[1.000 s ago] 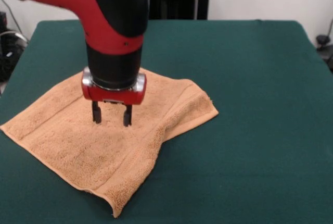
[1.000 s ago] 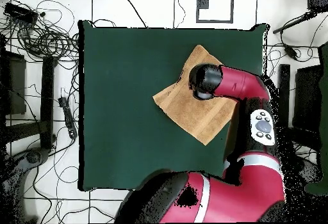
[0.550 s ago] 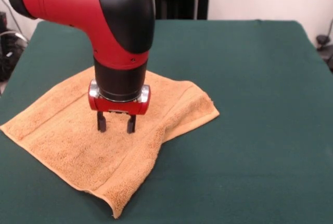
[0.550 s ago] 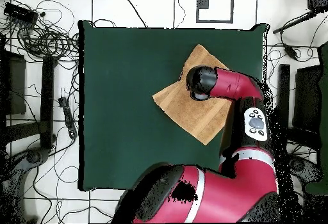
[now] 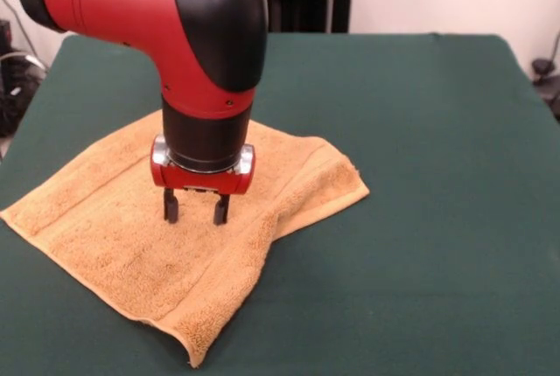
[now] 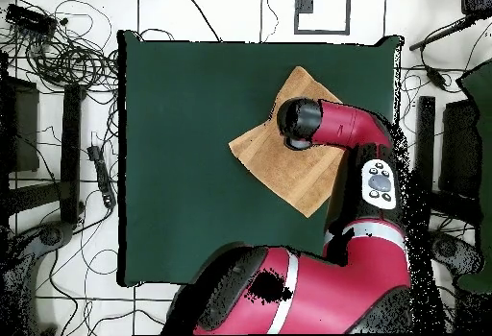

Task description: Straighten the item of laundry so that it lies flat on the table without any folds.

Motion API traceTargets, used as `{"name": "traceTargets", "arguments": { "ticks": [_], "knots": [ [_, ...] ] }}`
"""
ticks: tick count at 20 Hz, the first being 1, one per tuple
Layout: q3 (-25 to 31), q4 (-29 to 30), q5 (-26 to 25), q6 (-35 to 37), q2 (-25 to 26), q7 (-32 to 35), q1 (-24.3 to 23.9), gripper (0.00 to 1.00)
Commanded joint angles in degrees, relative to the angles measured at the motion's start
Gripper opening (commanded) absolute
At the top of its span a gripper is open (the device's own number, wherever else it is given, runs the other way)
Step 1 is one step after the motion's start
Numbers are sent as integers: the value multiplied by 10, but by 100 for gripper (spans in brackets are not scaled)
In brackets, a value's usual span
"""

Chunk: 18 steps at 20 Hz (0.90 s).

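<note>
1. Golden-orange terry cloth: one small towel [image 5: 149, 236] lies on the left side of the table in the front view, spread mostly flat.
2. One part of the towel is doubled over. A fold line runs from near the gripper down toward the near corner, and a second layer shows beneath it on the right, ending in a corner that points right.
3. One flat woven band [image 5: 52, 210] is visible along the left edge of the towel.
4. One table [image 5: 420, 175], covered in dark green cloth, holds the towel; it is much larger than the towel.
5. One gripper [image 5: 195, 211] hangs pointing straight down over the middle of the towel. Its two dark fingers [image 5: 171, 208] stand apart, spread open, with nothing between them; their tips are at or just above the cloth, and contact cannot be confirmed.
6. One red and black arm [image 5: 175, 17] comes down from above to the gripper.
7. From overhead, the towel [image 6: 279, 164] sits a little right of the table's centre, with the arm covering part of it.
</note>
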Motion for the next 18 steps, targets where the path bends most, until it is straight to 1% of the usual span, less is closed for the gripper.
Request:
{"name": "traceTargets", "arguments": {
  "ticks": [1, 5, 8, 9, 10, 12, 16, 18],
  "knots": [
    [25, 19, 1, -23, 78, 102, 24, 100],
    [23, 24, -6, -16, 72, 87, 22, 100],
    [32, 40, -14, -13, 63, 50, 9, 100],
    [37, 47, -19, -22, 63, 37, 1, 100],
    [44, 62, -23, -39, 60, 23, -11, 100],
    [46, 91, -30, -49, 51, 10, -26, 100],
    [38, 140, -23, -69, 39, 42, -49, 100],
    [26, 146, -24, -70, 42, 59, -51, 100]
  ]
}}
